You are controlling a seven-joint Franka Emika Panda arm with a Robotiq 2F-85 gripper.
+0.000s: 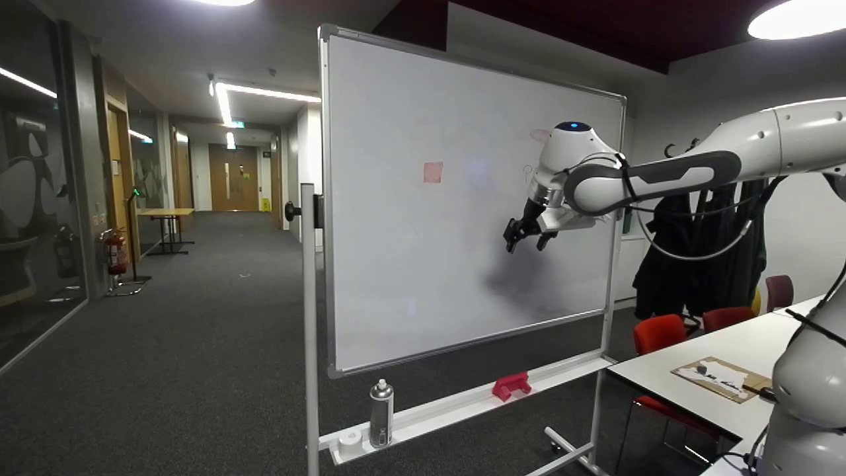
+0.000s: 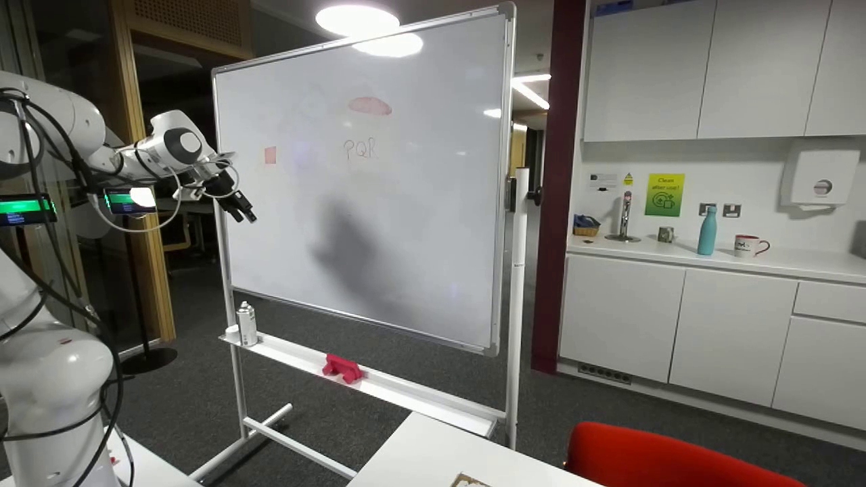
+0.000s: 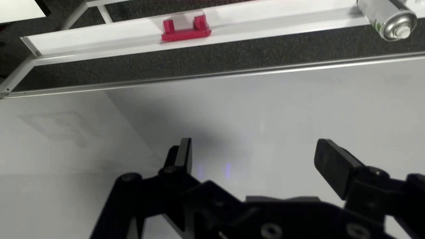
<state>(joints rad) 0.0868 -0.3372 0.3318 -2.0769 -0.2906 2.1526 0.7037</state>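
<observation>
Floor [image 1: 218, 330]: dark grey in all your views.
Doors [image 1: 234, 177]: wooden, at the far end of the corridor [image 1: 228, 231] you look down.
Glass wall [image 1: 39, 211]: along the corridor, a red extinguisher [image 1: 116, 254] near it.
Lights [image 1: 796, 18]: you get round ones and long strips [image 1: 271, 93], lit.
Cupboards [image 2: 643, 74]: white, above and below your counter [image 2: 812, 262], a green sign [image 2: 664, 195] between.
Table [image 1: 733, 337]: white, red chairs [image 1: 661, 332] beside it.

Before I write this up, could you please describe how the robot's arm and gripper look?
The arm is glossy white and rounded, with dark grey panels, a small blue light, and black and pale cables. The gripper is black, with two jointed, blocky-tipped fingers.
</observation>
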